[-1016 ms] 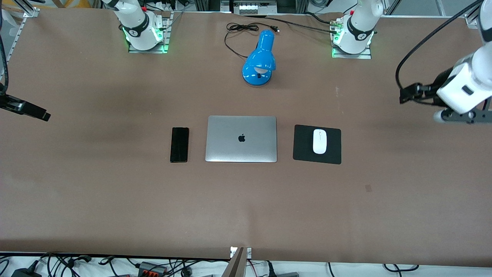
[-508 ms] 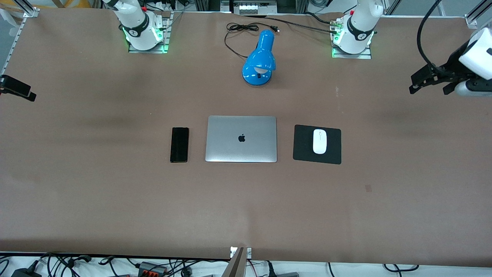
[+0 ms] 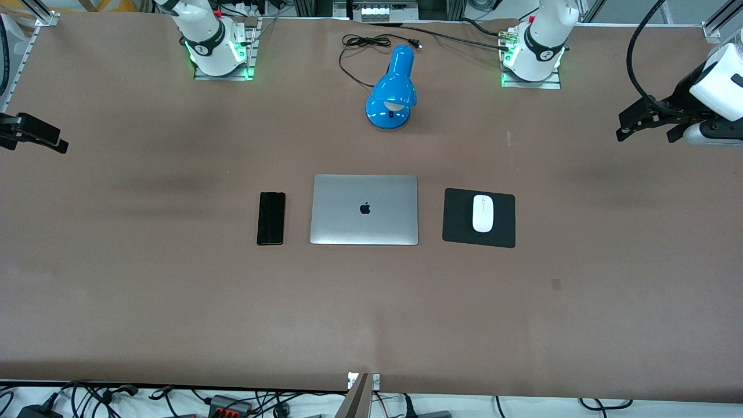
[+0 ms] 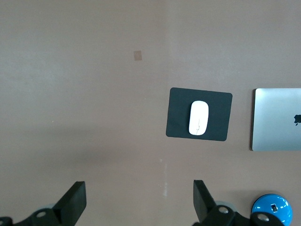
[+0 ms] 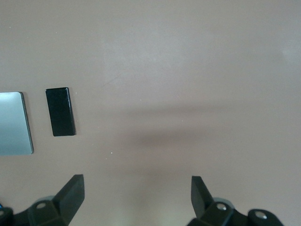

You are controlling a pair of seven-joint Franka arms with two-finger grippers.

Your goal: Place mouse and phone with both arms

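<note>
The white mouse lies on a black square pad, beside the closed laptop toward the left arm's end. It also shows in the left wrist view. The black phone lies flat beside the laptop toward the right arm's end, and shows in the right wrist view. My left gripper is open and empty, high over bare table at the left arm's end. My right gripper is open and empty over the right arm's end of the table.
A closed silver laptop lies between the phone and the pad. A blue desk lamp with a black cord stands between the two arm bases. The brown table has cables beyond its front edge.
Both grippers have risen a little since a second ago, with only a slight shift in the last half second. The mouse and the phone have not moved.
</note>
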